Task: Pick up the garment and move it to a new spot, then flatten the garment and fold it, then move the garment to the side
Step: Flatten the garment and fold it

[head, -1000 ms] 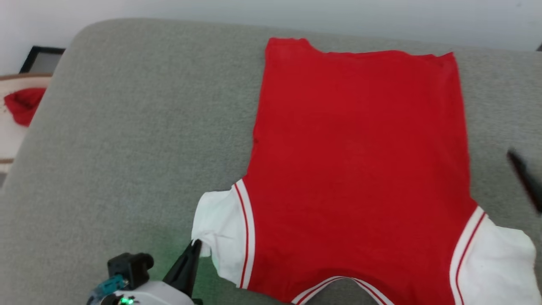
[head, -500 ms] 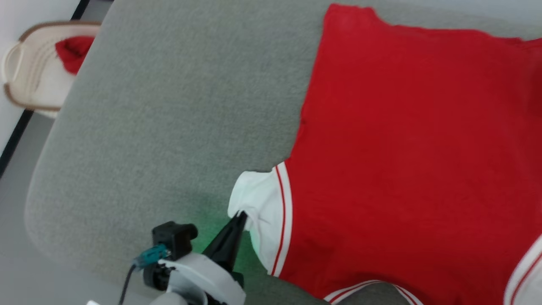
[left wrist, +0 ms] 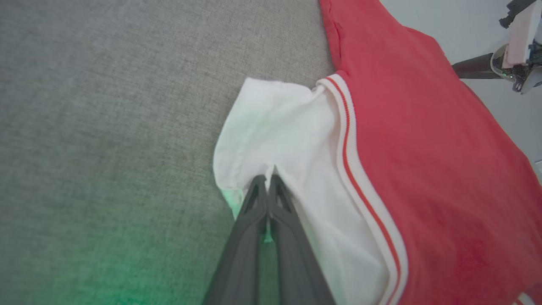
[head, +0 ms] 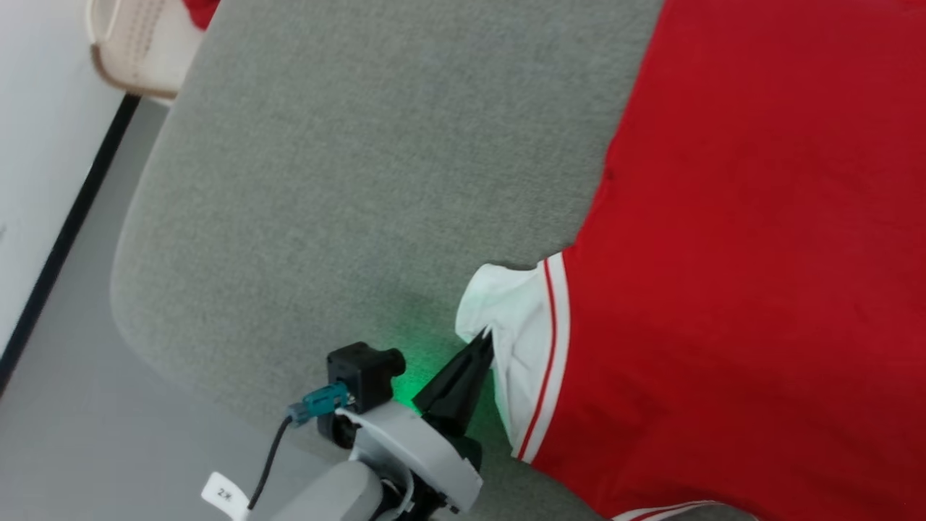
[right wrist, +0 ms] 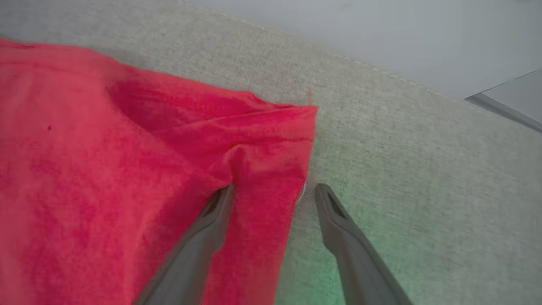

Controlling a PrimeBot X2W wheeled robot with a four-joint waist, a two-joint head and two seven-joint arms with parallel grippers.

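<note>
Red jersey fabric covers the right side of the head view: the garment (head: 723, 253) lies spread on a grey upholstered cushion (head: 362, 181), plain side up, its white sleeve (left wrist: 275, 131) crumpled toward the cushion's near edge. A beige basket (head: 137, 51) sits on the floor beyond the cushion's far left corner.

By the look of it, the flattening step is in hand. The body lies fairly smooth, while the sleeve and one hem corner are bunched.

The left gripper (left wrist: 266, 178) has its jaws closed tight, pinching the edge of the white sleeve. The right gripper (right wrist: 274, 187) has its jaws spread wide across a puckered corner of the red hem. One finger rests on the cloth and the other on the cushion just beside the edge, so it grips nothing yet.

Next, the right jaws probably need to close on that corner. The two arms could then draw sleeve and hem apart, gently enough that the thin knit slides instead of rucking.
</note>
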